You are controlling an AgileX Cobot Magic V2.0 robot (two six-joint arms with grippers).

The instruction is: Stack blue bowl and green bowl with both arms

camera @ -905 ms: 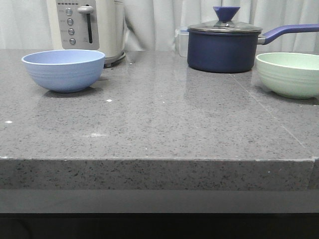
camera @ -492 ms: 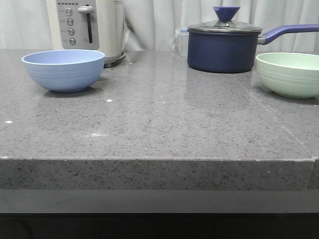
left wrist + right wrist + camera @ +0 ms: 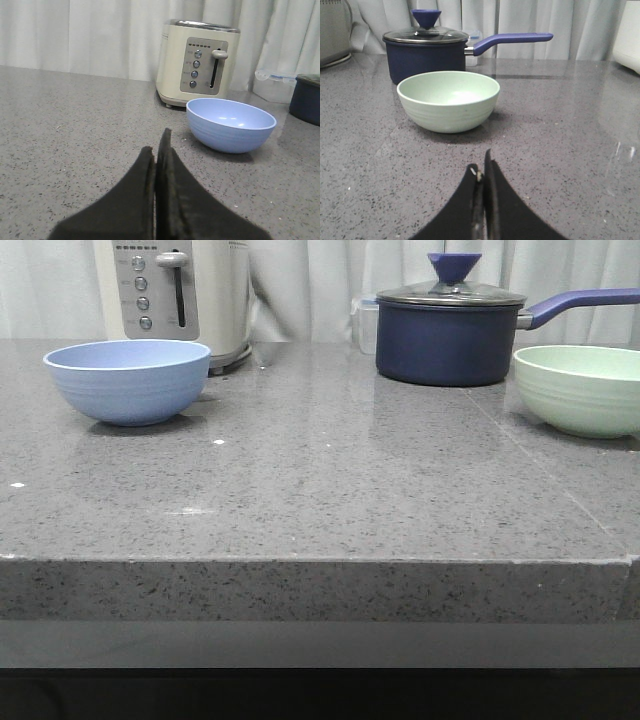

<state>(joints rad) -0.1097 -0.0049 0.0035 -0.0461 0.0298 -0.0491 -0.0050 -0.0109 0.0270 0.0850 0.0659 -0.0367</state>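
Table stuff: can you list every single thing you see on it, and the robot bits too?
blue bowl: one, light blue, left side of the counter, just in front of the toaster, empty.
green bowl: one, pale green, far right, in front of the saucepan, empty.
toaster: one, cream with a silver panel, back left.
saucepan: one, dark blue with a glass lid, back right, handle pointing right.
plastic box: one, clear, behind, between toaster and saucepan.
counter: one, speckled grey.
curtain: white, behind everything.
left gripper: black, fingers closed, facing the blue bowl.
right gripper: black, fingers closed, facing the green bowl.
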